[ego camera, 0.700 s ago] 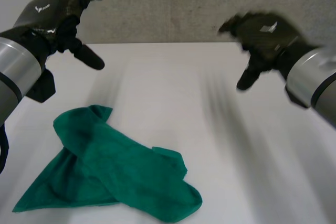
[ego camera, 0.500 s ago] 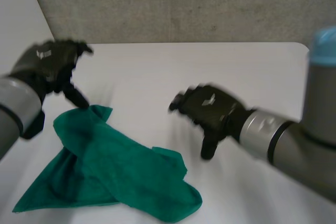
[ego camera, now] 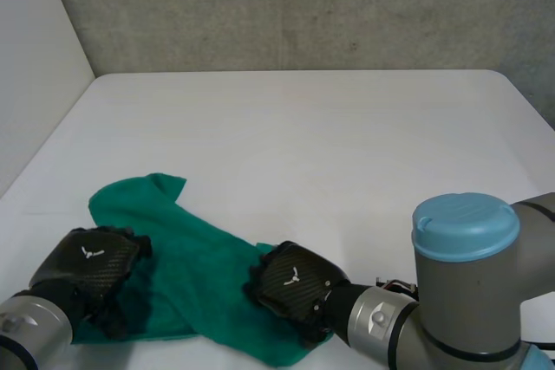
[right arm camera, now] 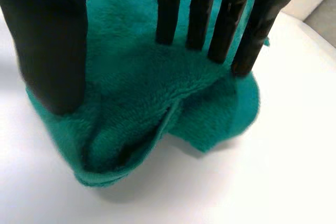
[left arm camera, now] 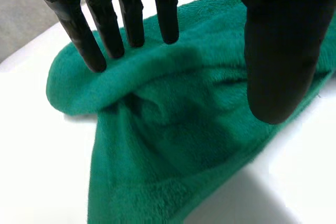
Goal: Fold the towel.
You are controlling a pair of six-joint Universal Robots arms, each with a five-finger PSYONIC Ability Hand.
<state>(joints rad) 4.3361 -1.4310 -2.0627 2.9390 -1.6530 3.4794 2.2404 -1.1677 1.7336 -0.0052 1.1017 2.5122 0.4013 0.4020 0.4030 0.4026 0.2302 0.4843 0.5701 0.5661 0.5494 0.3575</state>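
Along the towel's (ego camera: 201, 253) near edge, I had left hand (ego camera: 87, 266) and right hand (ego camera: 293, 283) at opposite ends, fingers (left arm camera: 131, 19) and thumbs closing on the cloth.

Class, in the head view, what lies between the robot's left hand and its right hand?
The green towel: its rumpled middle fills the stretch between the left hand and the right hand, seen in the head view.

Soft, even light falls from above on the white table (ego camera: 303, 127), which looks bright all around the green towel (ego camera: 199, 275). The towel's folds hold dim creases. In the right wrist view a faint grey shadow lies on the table just beside the towel's lifted edge. The wall (ego camera: 303, 15) behind the towel is a duller grey.
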